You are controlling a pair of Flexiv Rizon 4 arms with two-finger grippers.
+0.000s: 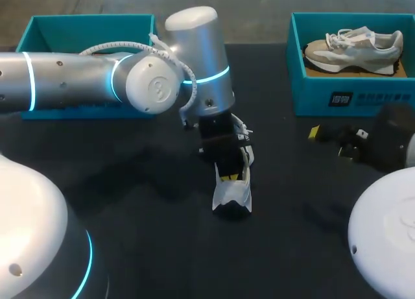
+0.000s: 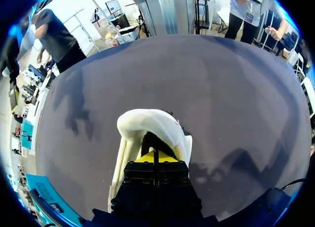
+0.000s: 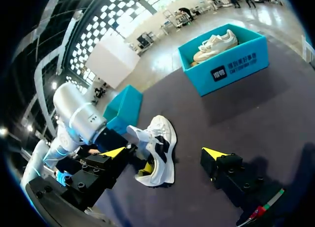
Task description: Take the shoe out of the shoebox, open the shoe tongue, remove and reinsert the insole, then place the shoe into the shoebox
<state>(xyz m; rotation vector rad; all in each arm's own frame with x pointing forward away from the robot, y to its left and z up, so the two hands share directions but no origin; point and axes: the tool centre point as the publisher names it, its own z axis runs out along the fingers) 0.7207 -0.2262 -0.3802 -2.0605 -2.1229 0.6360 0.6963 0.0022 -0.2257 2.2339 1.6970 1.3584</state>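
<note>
A white shoe with black trim (image 1: 232,194) lies on the dark table's middle. My left gripper (image 1: 229,177) points down into its opening. Seen from the left wrist, the yellow tips (image 2: 155,157) are pressed together inside the shoe (image 2: 147,124); whether they pinch anything thin is hidden. My right gripper (image 1: 334,142) stands at the table's right, fingers wide apart. Its own view shows the gripper (image 3: 165,153) open, with the shoe (image 3: 162,138) some way ahead of it and the left arm (image 3: 78,118) reaching into the shoe.
A teal shoebox (image 1: 350,95) at the back right holds a second, beige shoe (image 1: 353,47). An open teal box (image 1: 91,17) stands at the back left, partly behind my left arm. Both boxes, right (image 3: 236,64) and left (image 3: 125,106), show in the right wrist view.
</note>
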